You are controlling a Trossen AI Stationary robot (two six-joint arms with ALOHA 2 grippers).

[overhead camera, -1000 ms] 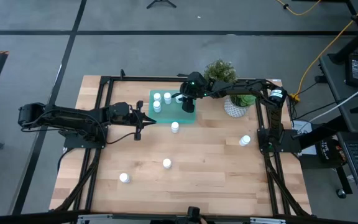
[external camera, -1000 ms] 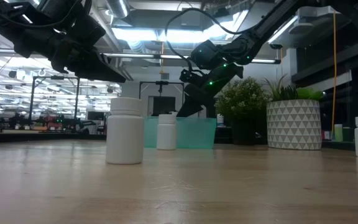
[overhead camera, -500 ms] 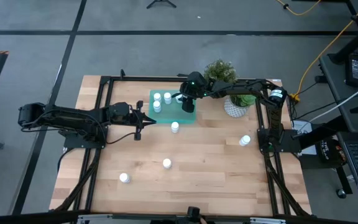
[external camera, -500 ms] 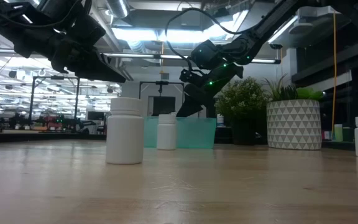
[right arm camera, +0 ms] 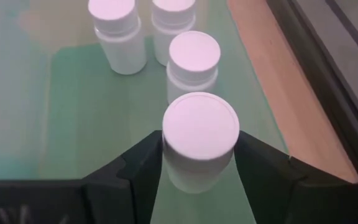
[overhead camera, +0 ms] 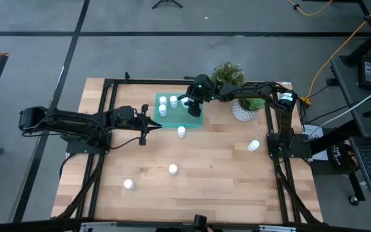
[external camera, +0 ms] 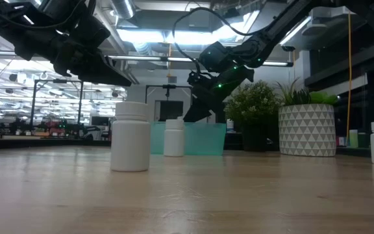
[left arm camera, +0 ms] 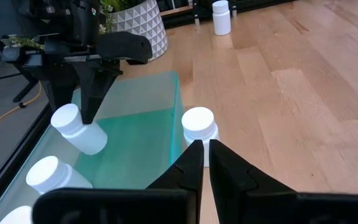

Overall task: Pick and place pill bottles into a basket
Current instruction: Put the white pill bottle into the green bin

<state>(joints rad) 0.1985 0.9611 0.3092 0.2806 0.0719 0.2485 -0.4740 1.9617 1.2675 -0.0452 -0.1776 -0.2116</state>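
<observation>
Pincer first: the right pincer [right arm camera: 199, 163] has its two dark fingers part open around a pill bottle, white cap facing the wrist camera, and the bottle stands in the teal basket [right arm camera: 55, 99]. Just past that bottle, three more pill bottles [right arm camera: 193, 62] stand upright on the basket floor, close together towards the far end.

So the step in hand looks like the grasping one: fingers around the bottle, not yet closed. The next move calls for a short, careful closing of the fingers on that bottle without knocking the nearest neighbour over. It's tight in there, so that's the risk.

Over to the overhead view: the right arm reaches across from the table's right side past the white plant pot [overhead camera: 242, 112] to the basket [overhead camera: 195, 121] at the table's far middle. The left pincer [overhead camera: 153, 124] waits just left of the basket, its fingers pressed together with only a sliver between them in its own wrist view. A loose bottle [overhead camera: 181, 132] stands on the wood just outside the basket's near edge, right in front of that left pincer.

Farther out on the table [overhead camera: 211, 167], three more bottles wait: one near the middle [overhead camera: 172, 169], one at the near left [overhead camera: 129, 184], one over on the right [overhead camera: 254, 145].
</observation>
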